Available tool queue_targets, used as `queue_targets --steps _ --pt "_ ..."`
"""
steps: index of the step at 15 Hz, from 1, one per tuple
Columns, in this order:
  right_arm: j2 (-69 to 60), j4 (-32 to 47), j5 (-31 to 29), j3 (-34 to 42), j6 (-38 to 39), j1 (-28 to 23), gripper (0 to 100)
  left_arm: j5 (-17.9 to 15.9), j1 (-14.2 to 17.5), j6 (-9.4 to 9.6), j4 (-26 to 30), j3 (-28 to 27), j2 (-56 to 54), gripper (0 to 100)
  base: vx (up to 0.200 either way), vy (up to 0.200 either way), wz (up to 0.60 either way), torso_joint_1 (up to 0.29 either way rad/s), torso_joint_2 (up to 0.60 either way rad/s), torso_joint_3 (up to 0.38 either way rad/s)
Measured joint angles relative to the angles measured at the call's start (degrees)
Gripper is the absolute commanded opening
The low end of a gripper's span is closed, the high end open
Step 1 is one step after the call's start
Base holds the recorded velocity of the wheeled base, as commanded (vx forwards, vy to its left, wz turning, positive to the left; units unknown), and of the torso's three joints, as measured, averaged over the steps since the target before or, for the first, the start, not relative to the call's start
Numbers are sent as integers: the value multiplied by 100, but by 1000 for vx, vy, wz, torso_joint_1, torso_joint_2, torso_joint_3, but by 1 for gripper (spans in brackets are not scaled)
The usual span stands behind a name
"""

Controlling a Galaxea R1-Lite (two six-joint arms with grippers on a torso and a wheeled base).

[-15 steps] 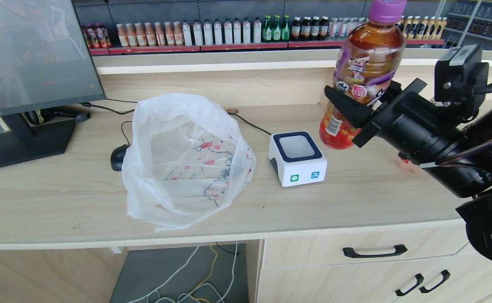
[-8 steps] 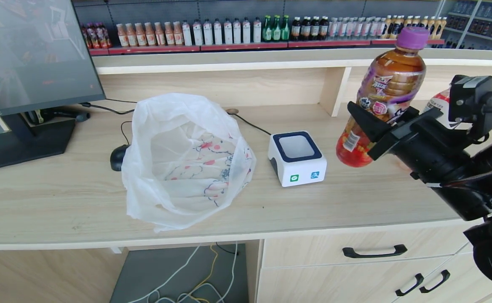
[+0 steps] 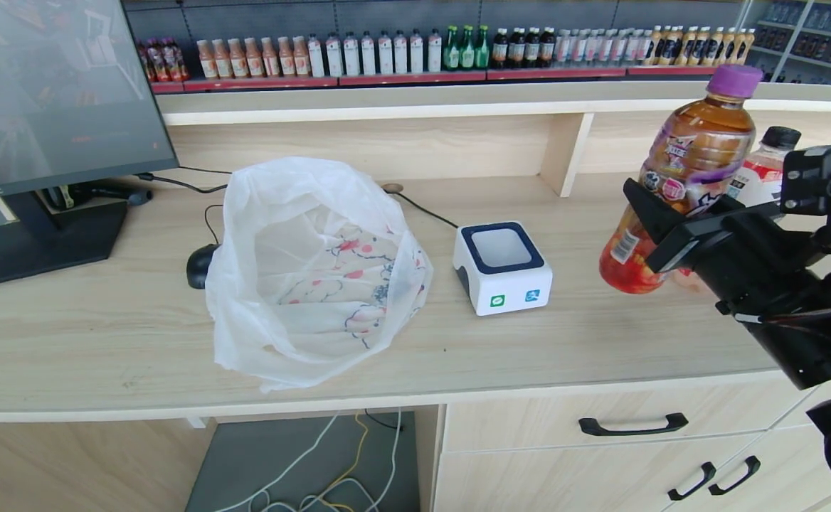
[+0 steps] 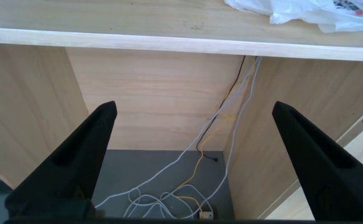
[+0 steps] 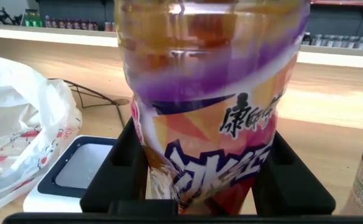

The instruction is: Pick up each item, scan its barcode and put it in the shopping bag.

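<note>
One item in hand, nothing confirmed bagged. Right hand (image 3: 661,217) is closed around the lower body of the amber tea bottle with purple cap and purple label (image 3: 696,149). It is holding the bottle off the light wooden surface (image 3: 102,334), tilted, cap leaning toward the robot's right. Bottle is hanging to the right of the white box scanner with dark-rimmed window (image 3: 502,267), near it but not over the window, so I'm judging the scan as not yet done. White patch low on the label is facing the scanner side; too small to call it the barcode. Translucent white plastic shopping bag (image 3: 316,270) is sitting open left of the scanner. Red-and-blue print is showing through it; can't tell if that's the bag or goods inside. Clear bottle with black cap and red-white label (image 3: 763,174) is sitting upright behind the held one, base hidden. Left hand (image 4: 194,109) is hanging wide open and empty below the surface edge. Remaining, by my read: scan and bag this bottle, then repeat for the second.
</note>
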Motion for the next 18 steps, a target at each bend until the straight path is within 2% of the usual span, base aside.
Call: queue_targets --steps 7,18 --pt "-35 11 -10 -43 240 30 0 2 -10 -2 0 0 0 100 0 200 0 2 3 2" --pt "133 2 -22 -425 199 99 0 2 0 -10 -2 0 0 100 0 200 0 1 5 1"
